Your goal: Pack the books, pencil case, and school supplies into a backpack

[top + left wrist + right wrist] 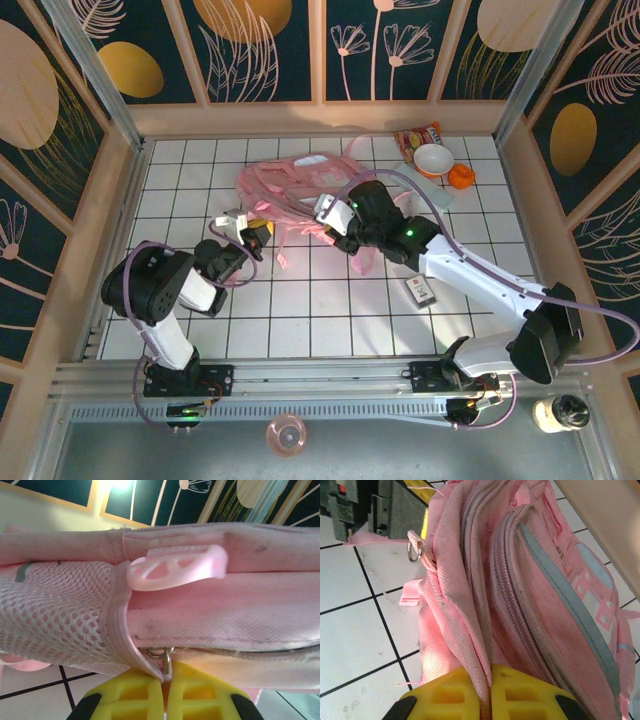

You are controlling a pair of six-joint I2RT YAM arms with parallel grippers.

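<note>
Backpack [285, 185], grubby pink fabric and mesh, pinched in both arms' closed jaws.

Black joint housings and white link tubes make up the left arm [150, 288], at 7 o'clock in the top view, and the right arm [470, 280], at 4 o'clock. Pale purple cables [600, 325] loop along both. The left gripper [166, 685] and right gripper [487, 680] have yellow ribbed fingers, seemingly black at the outer corners.

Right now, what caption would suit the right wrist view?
Right end effector shut on a fabric fold of the pink backpack, over the white tiled table.
</note>
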